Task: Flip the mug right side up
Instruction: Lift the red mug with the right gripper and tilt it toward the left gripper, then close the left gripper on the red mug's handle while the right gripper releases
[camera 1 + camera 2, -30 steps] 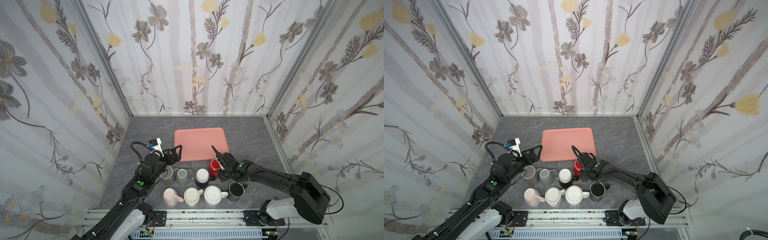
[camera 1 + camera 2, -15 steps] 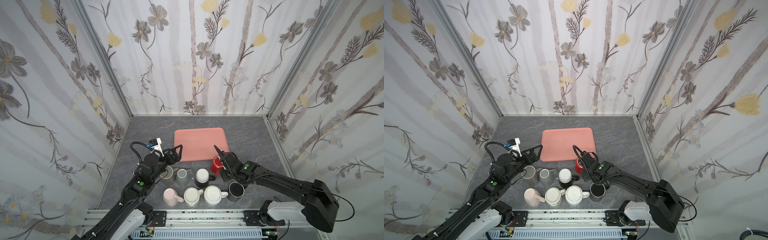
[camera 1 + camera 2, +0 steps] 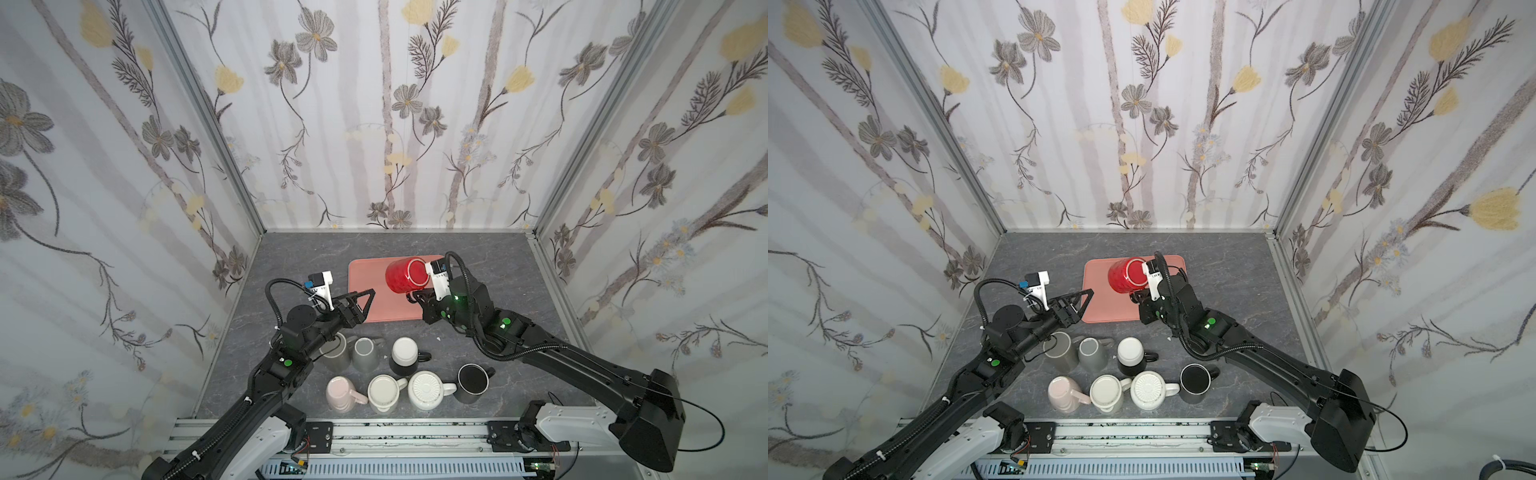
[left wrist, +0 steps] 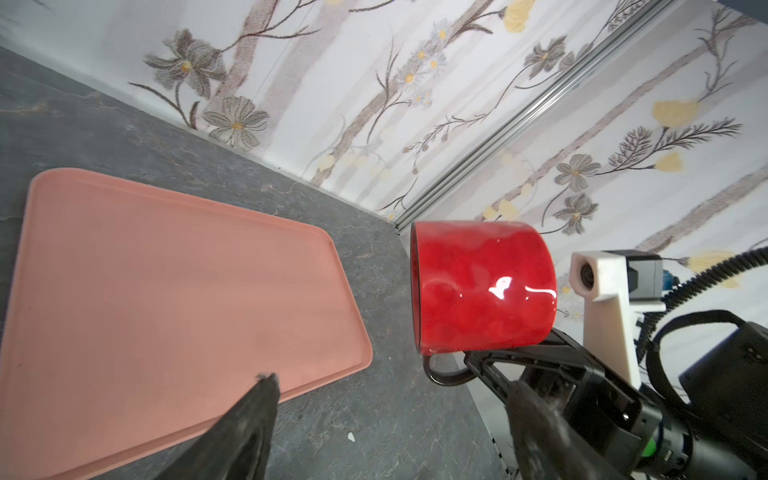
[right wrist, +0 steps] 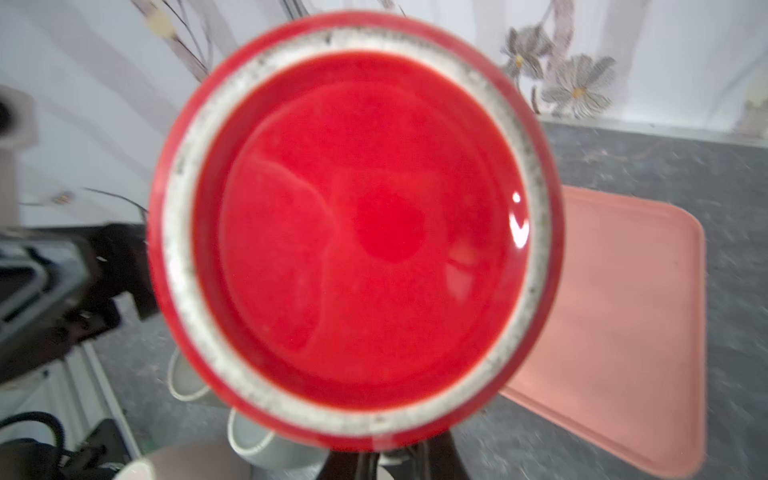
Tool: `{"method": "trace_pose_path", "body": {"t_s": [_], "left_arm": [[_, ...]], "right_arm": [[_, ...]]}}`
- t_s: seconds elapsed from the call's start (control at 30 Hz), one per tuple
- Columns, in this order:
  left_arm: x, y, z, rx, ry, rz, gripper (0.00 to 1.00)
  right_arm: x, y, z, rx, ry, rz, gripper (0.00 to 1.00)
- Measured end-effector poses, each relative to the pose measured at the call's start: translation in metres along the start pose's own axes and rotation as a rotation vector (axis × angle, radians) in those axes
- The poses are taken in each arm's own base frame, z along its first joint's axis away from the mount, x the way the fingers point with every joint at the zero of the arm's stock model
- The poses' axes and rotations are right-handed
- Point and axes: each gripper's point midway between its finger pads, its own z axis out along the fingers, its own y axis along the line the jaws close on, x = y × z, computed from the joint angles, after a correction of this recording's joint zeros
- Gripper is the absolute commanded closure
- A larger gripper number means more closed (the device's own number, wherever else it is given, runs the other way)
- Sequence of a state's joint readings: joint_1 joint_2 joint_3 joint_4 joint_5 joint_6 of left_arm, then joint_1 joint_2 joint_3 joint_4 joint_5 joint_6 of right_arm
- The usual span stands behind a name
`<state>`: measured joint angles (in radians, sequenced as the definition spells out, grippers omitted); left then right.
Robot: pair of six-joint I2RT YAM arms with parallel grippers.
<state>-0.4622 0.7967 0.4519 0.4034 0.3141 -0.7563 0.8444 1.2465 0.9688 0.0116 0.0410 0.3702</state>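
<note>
1. The right claw (image 3: 417,296) is clamped tight on the dark handle (image 4: 446,376) of the red mug (image 3: 405,274). The left wrist view shows the claw pinching the handle just under the mug's body.
2. The red mug hangs in the air over the far middle part of the pink tray (image 3: 386,309), touching nothing else. It lies on its side, and its base fills the right wrist view.
3. A second ago the mug sat low on the grey surface (image 3: 291,257), beside the other mugs (image 3: 405,351), with the claw closing at it. It has since been lifted clear, carried over the tray and tipped sideways.
4. Judged from this, the grasp and lift are done and the turn is about half made. What remains is to roll it on until the mouth faces up, then set it on its base. A handle-only hold may let the mug swing.
5. The left claw (image 3: 363,301) stands wide and empty at the tray's near left corner, apart from the mug.
6. The other mugs rest on the surface as before.
</note>
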Motion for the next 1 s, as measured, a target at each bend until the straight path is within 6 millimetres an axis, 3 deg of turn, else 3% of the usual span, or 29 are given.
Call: {"method": "trace_pose_path", "body": {"t_s": [0.13,0.33,0.5,0.7,1.0], "left_arm": [[-0.001,-0.013,-0.005,0.092,-0.011,-0.01,0.37],[-0.007,-0.035,-0.013,0.224,-0.04,-0.009,0.47],[-0.014,-0.045,-0.017,0.288,-0.075,-0.008,0.51],[-0.023,-0.058,-0.023,0.35,-0.111,0.007,0.71],[-0.024,-0.061,-0.023,0.368,-0.11,-0.007,0.75]], "right_arm": [[-0.035,0.028,0.011,-0.158,-0.129,0.063,1.0],[-0.056,0.066,0.017,-0.398,-0.208,0.153,1.0],[-0.057,0.089,0.013,-0.555,-0.21,0.205,1.0],[-0.052,0.104,0.004,-0.658,-0.201,0.246,1.0],[-0.045,0.116,0.005,-0.734,-0.18,0.285,1.0]]}}
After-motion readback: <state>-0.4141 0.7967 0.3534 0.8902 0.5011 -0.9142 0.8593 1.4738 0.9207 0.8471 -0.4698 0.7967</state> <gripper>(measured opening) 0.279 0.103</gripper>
